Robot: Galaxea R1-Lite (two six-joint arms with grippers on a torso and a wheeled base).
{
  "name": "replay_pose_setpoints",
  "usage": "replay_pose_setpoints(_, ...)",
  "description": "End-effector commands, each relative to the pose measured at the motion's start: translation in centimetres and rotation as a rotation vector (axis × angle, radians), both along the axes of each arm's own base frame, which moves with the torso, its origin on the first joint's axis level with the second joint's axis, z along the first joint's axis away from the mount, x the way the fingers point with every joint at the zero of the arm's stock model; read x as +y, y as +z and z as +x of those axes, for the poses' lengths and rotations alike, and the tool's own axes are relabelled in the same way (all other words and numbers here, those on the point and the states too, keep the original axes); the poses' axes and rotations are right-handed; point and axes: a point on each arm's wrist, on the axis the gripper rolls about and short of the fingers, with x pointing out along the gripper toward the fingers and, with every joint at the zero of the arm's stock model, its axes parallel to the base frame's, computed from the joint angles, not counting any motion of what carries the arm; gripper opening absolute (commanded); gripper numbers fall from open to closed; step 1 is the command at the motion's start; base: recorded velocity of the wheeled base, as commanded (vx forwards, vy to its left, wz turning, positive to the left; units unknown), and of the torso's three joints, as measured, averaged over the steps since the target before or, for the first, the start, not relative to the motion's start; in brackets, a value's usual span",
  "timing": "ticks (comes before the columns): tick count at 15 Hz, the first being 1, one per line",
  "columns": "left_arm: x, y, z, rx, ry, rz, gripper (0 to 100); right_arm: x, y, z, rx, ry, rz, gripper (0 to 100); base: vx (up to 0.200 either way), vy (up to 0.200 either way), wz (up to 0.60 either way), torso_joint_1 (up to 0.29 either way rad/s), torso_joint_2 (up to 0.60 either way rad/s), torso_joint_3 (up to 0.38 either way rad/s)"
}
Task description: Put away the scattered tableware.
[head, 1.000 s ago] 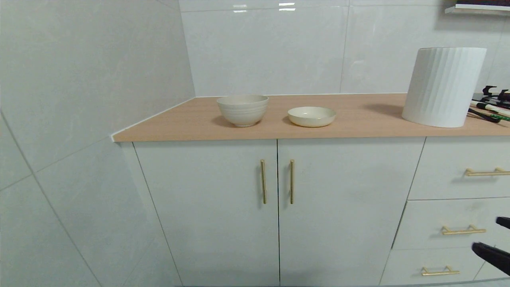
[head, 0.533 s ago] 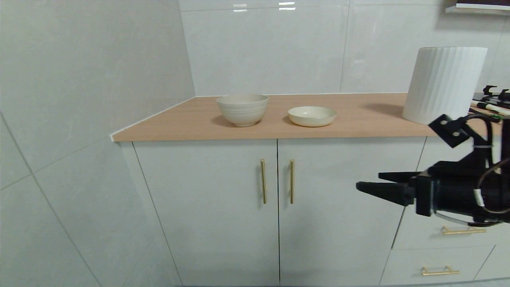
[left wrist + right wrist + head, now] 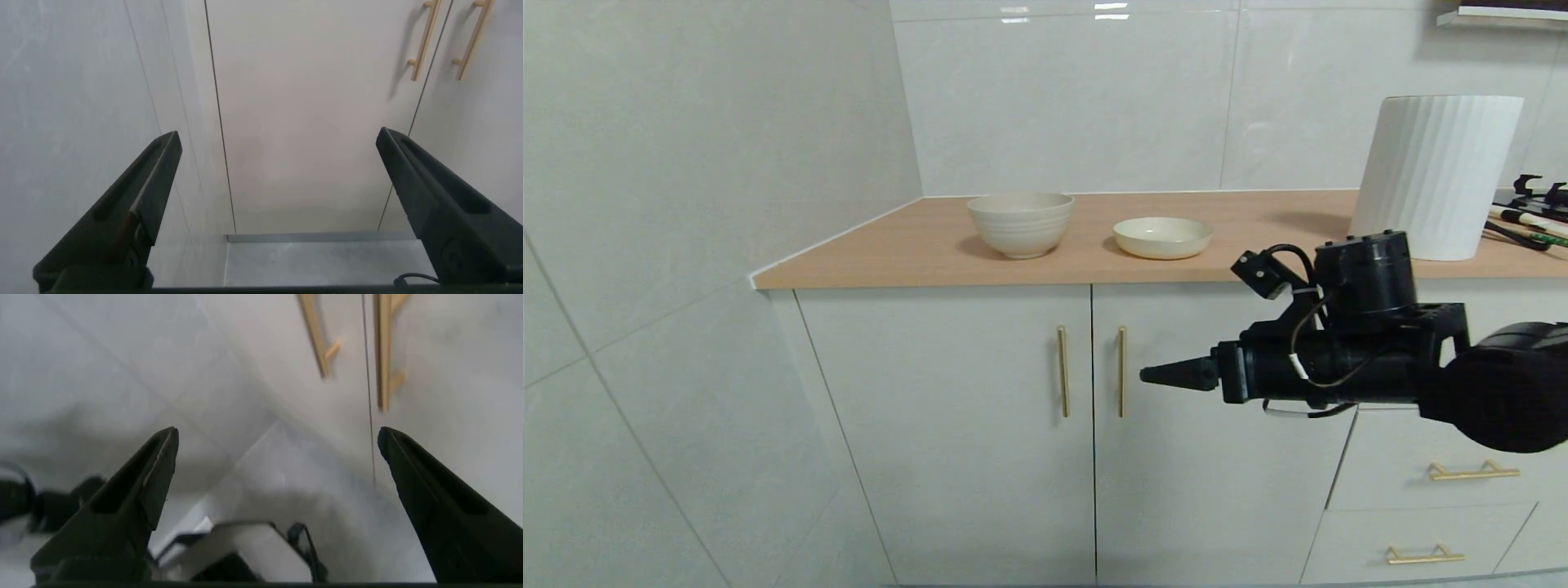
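Left gripper [image 3: 276, 140]: released. Its two fingers [image 3: 135, 204] are spread wide with nothing between them. It is held low, facing the closed left cabinet door [image 3: 310, 122]. The tiled wall [image 3: 73, 98] lies to its left. The pair of brass handles [image 3: 421, 37] stands above it and to its right.

Bowl [image 3: 1020, 224]: upright on the wooden countertop [image 3: 1258, 237], towards the corner end. It sits higher than the right gripper [image 3: 1153, 375] and well to that gripper's left.

Handles: vertical, side by side at the seam of the two closed doors. The nearer one is just left of the right gripper's fingertips, at the same height. A gap shows between them.

Dish [image 3: 1162, 238]: shallow, upright on the countertop, apart from the bowl. It lies almost directly above the right gripper's fingertips.

Right gripper: released. The wrist view shows its fingers [image 3: 131, 506] wide apart and holding nothing. It points level towards the handles, in front of the right cabinet door [image 3: 1217, 474] and below the countertop edge.

Container [image 3: 1433, 175]: a white ribbed cylinder on the countertop, above and to the right of the right gripper.

Drawers [image 3: 1421, 433]: closed, with brass pulls, to the right of the right gripper and below it.

Utensils [image 3: 1527, 222]: on the countertop at the far right, past the container.
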Motion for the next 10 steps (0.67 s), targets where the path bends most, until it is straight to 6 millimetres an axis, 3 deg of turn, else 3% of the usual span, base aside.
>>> replay_pose_setpoints(1, 0.0, 0.0, 0.0, 0.000, 0.000, 0.000, 100, 1.8, -2.9, 3.1, 0.057, 0.000, -0.013, 100, 0.000, 0.000, 0.00, 0.000, 0.00, 0.000)
replay_pose_setpoints(5, 0.0, 0.0, 0.0, 0.000, 0.000, 0.000, 100, 3.4, -6.0, 5.9, 0.017, -0.029, 0.044, 100, 0.000, 0.000, 0.00, 0.000, 0.00, 0.000)
replay_pose_setpoints(10, 0.0, 0.0, 0.0, 0.000, 0.000, 0.000, 100, 4.2, -7.1, 6.5, -0.026, -0.081, 0.055, 100, 0.000, 0.000, 0.00, 0.000, 0.00, 0.000)
